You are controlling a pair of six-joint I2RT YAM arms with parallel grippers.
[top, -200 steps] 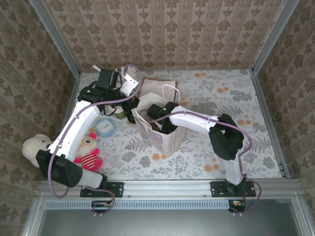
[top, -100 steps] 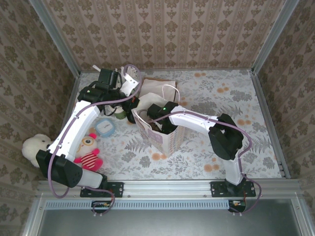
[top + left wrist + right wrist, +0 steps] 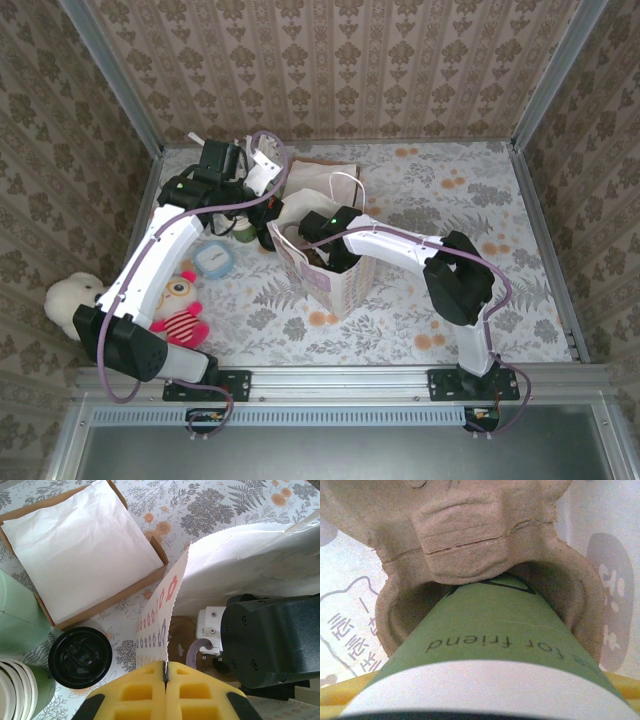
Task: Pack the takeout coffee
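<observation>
Risk imo: right claw (image 3: 480, 697) grips the takeout coffee (image 3: 490, 630) inside the paper bag (image 3: 240, 565), base at the pulp carrier well (image 3: 460, 545). Catch the edge and it could tip. Meanwhile left claw (image 3: 165, 674) pinches the bag's rim, and a loose black lid lies just outside.

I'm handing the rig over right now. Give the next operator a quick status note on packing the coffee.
Left pincer: shut, pinching the paper bag at its rim.
Right pincer: inside the bag, closed around a green cup, its base entering a pulp carrier well.
Loose black lid: on the table beside the bag.
Done: carrier in bag.
To do: seat and release the green cup.
</observation>
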